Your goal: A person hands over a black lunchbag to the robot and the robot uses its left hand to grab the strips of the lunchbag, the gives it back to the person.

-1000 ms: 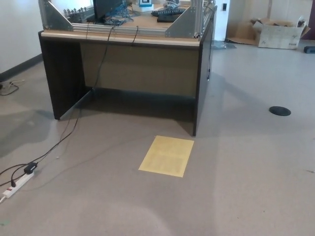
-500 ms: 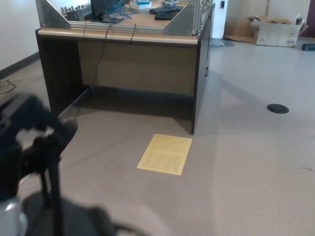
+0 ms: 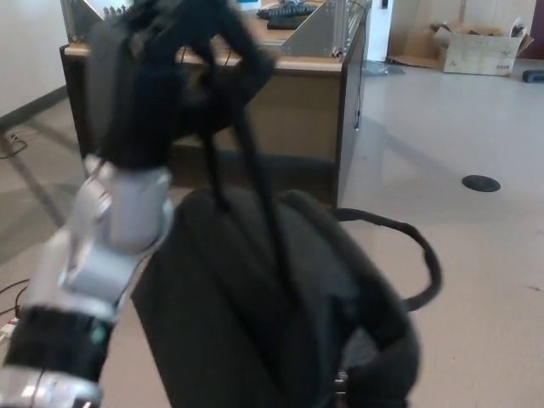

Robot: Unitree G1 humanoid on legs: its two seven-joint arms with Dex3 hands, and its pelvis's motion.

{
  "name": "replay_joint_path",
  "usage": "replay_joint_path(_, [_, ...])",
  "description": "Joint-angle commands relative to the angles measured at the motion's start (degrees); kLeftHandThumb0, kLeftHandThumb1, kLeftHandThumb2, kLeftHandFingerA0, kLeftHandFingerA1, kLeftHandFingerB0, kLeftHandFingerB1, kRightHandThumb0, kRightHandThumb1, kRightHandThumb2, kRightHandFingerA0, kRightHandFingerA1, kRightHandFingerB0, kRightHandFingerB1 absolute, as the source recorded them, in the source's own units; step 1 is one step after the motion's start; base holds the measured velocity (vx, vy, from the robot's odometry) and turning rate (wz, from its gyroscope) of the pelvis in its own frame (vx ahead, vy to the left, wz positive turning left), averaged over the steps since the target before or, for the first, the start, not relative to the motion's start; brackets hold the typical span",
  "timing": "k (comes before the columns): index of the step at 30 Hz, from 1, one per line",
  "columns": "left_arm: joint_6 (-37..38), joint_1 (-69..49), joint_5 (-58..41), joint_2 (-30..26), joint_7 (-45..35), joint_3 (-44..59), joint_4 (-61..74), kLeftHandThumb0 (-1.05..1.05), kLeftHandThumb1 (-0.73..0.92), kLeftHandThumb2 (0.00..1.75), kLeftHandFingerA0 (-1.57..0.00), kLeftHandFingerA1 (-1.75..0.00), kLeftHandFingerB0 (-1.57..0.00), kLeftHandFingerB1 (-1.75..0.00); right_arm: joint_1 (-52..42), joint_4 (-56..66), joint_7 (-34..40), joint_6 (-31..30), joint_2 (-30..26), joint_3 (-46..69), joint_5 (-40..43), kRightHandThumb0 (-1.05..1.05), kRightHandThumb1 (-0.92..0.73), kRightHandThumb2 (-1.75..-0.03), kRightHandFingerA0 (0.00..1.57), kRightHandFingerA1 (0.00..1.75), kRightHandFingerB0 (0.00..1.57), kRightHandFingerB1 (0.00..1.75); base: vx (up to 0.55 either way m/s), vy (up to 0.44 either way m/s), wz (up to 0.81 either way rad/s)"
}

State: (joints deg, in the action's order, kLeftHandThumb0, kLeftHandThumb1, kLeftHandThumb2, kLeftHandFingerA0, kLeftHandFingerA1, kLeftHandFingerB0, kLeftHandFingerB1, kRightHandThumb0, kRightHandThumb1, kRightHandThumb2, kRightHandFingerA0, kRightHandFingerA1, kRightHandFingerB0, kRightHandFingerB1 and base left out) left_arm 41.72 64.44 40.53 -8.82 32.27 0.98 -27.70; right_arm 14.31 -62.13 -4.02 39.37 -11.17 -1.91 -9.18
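My left hand [image 3: 166,72] is raised high at the upper left of the head view, its black fingers closed around the black straps [image 3: 251,161] of the lunchbag. The black lunchbag [image 3: 272,314] hangs below the hand and fills the lower middle of the picture, blurred by motion. A loose strap loop [image 3: 416,255] swings out to its right. My silver left forearm [image 3: 110,238] runs down to the lower left corner. My right hand does not show, and no person is visible.
A dark wooden desk [image 3: 348,110] with metal brackets and cables stands behind the bag. A cardboard box [image 3: 476,47] sits at the far right. A round floor cover [image 3: 481,183] lies on the grey floor [image 3: 476,289] to the right.
My left arm rose from the lower left to the upper left, lifting the lunchbag by its straps into full view. The bag now hides the yellow floor patch.
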Motion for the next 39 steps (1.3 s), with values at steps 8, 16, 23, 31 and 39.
replay_joint_path(8, [-12.4,28.1,6.3,3.2,1.9,-11.5,-19.0,-0.24,0.6,0.55,-0.82,-1.75,-0.64,-1.72,1.7,0.8,0.0,-3.1,-0.9,-0.6,-0.7,-0.66,-0.73,-0.63,0.54,0.44,0.52,0.42,0.0,0.0,0.0])
replay_joint_path(16, [-12.8,29.6,4.9,2.4,5.1,-15.2,-22.6,-0.24,0.59,0.55,-0.83,-1.75,-0.65,-1.74,2.0,1.0,-0.1,-3.2,-0.7,-1.1,-0.7,-0.66,-0.73,-0.63,0.54,0.45,0.52,0.42,0.0,0.0,0.0])
replay_joint_path(23, [-13.2,27.7,4.6,1.5,6.5,-16.6,-21.1,-0.23,0.6,0.56,-0.83,-1.75,-0.62,-1.75,2.7,0.5,0.0,-3.7,-1.1,-1.5,-0.9,-0.67,-0.61,-1.0,0.51,0.6,0.41,0.52,0.0,0.0,0.0])
replay_joint_path(31, [-13.9,26.5,4.0,0.5,6.7,-16.9,-20.3,-0.22,0.59,0.56,-0.86,-1.75,-0.66,-1.75,2.8,0.7,-0.1,-3.8,-1.0,-1.4,-0.5,-0.67,-0.61,-1.01,0.51,0.6,0.42,0.53,0.0,0.0,0.0])
replay_joint_path(39, [-13.0,25.8,3.7,-0.9,6.3,-17.2,-19.8,-0.21,0.6,0.56,-0.84,-1.75,-0.63,-1.75,2.7,1.0,0.6,-3.7,-1.2,-2.0,-1.4,-0.67,-0.75,-0.63,0.53,0.44,0.55,0.43,0.0,0.0,0.0])
